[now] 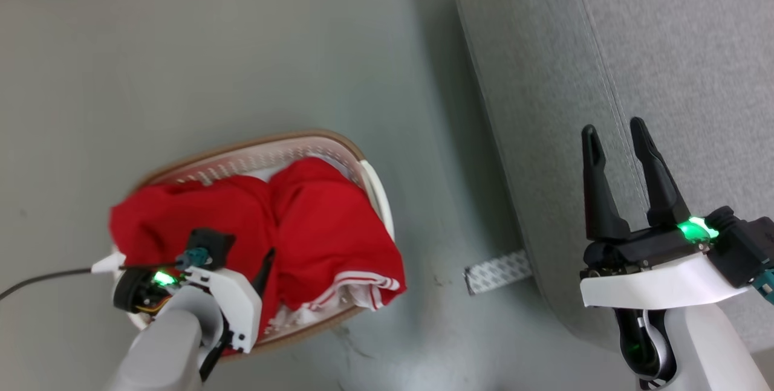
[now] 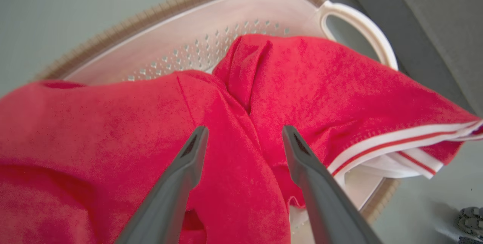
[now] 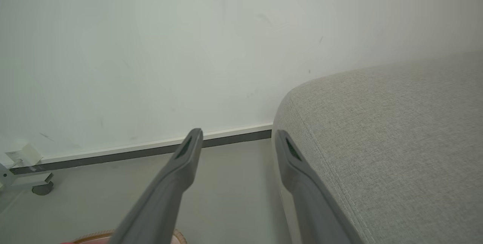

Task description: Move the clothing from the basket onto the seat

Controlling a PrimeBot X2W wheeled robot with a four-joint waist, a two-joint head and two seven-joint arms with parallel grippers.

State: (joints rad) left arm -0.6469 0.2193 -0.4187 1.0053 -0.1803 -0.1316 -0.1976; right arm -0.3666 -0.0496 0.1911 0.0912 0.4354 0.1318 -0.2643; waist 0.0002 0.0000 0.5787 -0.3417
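The red clothing (image 1: 314, 222) is heaped in the cream basket (image 1: 266, 152) and spills over its near and left rim, its white-striped hem (image 2: 392, 142) hanging over the right side. My left gripper (image 2: 244, 131) points down at the middle fold of the clothing (image 2: 309, 85), open, its fingers just above or resting on the fabric and closed on nothing. In the head view the left gripper (image 1: 257, 267) is over the basket's near half. My right gripper (image 1: 617, 134) hovers open and empty over the edge of the grey seat (image 1: 695, 64). The right gripper (image 3: 238, 134) looks along the seat (image 3: 396, 131).
Grey floor (image 1: 242, 34) lies between the basket and the seat. A patterned strip (image 1: 499, 271) lies on the floor at the seat's base. A black cable (image 1: 42, 279) trails left from my left wrist. A white wall (image 3: 188, 48) with a baseboard stands beyond, and a caster (image 3: 39, 188) sits at its foot.
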